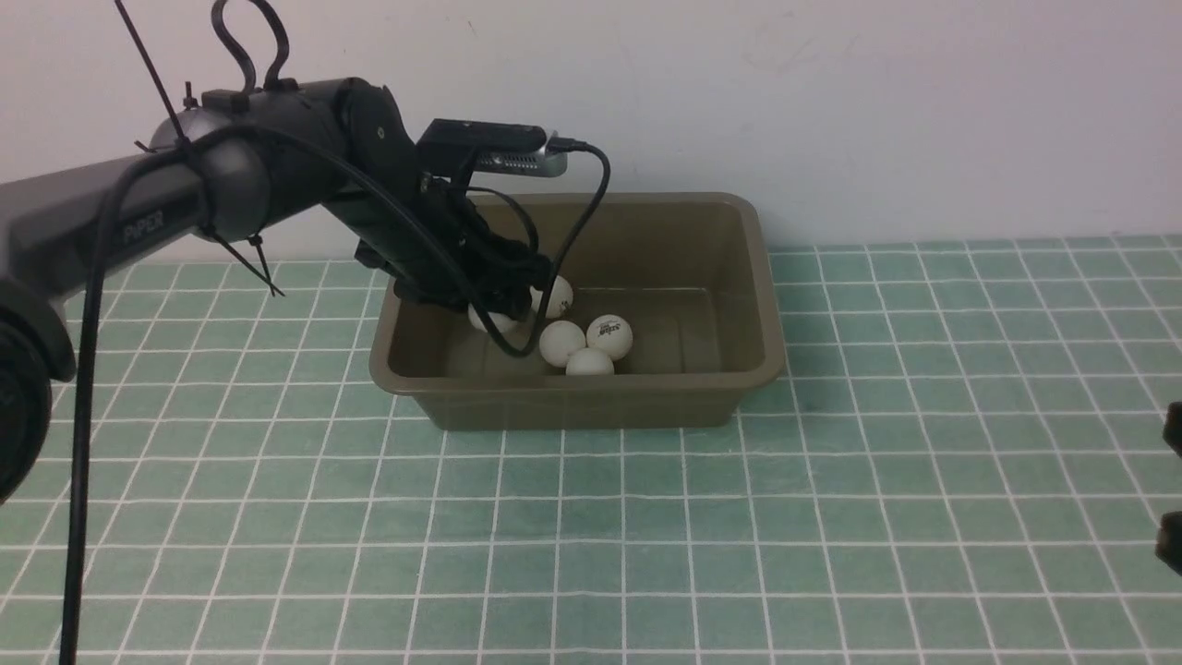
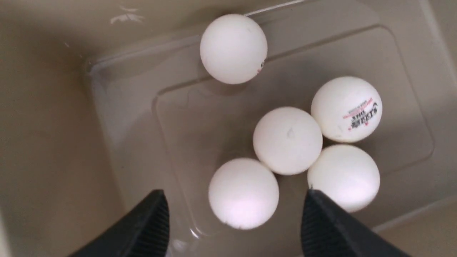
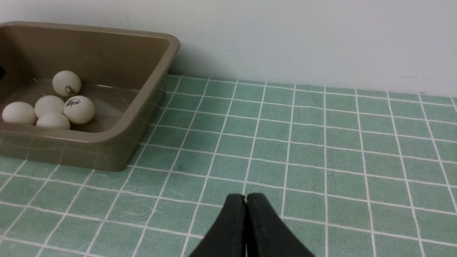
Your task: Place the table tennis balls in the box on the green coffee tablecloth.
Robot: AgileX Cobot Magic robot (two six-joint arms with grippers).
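Observation:
The olive-brown box point(image 1: 763, 277) stands on the green coffee tablecloth point(image 1: 831, 517) near the back wall. Several white table tennis balls lie on its floor, one of them with a printed logo point(image 1: 609, 336). My left gripper point(image 1: 503, 309) reaches down into the box's left half. In the left wrist view it point(image 2: 234, 194) is open. One ball point(image 2: 244, 192) rests between its fingers point(image 2: 150, 221) with a gap on each side. The other balls point(image 2: 287, 140) sit just beyond. My right gripper point(image 3: 246, 197) is shut and empty, low over the cloth point(image 3: 321, 142) to the right of the box point(image 3: 107, 137).
A white wall runs right behind the box. Dark parts of the right arm point(image 1: 1171, 540) show at the right edge of the front view. The left arm's cables point(image 1: 83, 388) hang down at the left.

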